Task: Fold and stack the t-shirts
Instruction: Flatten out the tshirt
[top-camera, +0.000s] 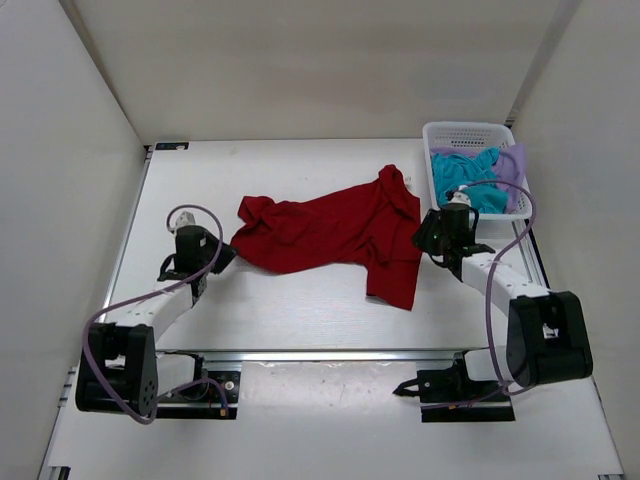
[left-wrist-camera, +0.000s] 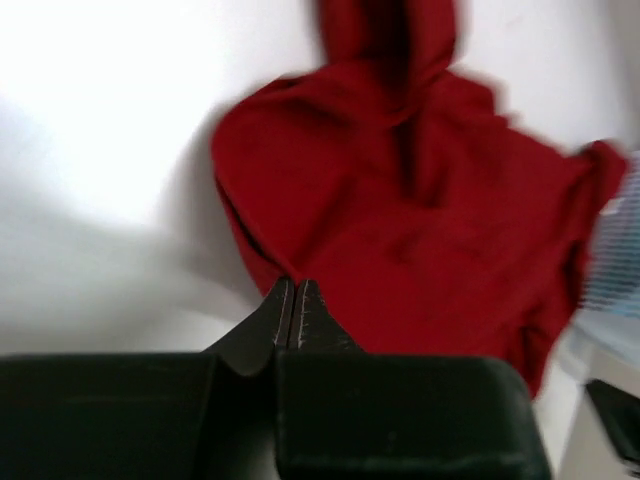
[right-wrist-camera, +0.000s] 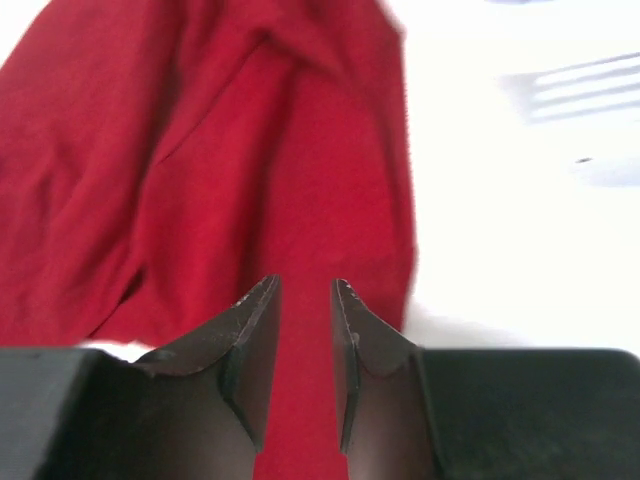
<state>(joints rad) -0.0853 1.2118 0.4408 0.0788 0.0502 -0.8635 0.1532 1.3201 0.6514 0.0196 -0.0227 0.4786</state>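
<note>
I see the left gripper (left-wrist-camera: 295, 298) pressed fully shut, its tips right at the near left edge of the red shirt (top-camera: 330, 228); I cannot tell whether any cloth is nipped between them. The right gripper (right-wrist-camera: 305, 284) is partly open, with a clear gap between the fingers, and it holds nothing. It sits over the shirt's right side, and red cloth shows through the gap and beneath both tips. The shirt lies crumpled on the table (top-camera: 300, 310), between the 2 grippers. Its long axis runs left to right, rising slightly toward the far right, and 1 flap trails back toward the near edge on the right. The teal shirt (top-camera: 463, 176) and lavender shirt (top-camera: 515, 168) sit bunched in the basket (top-camera: 468, 128) at the far right corner.
</note>
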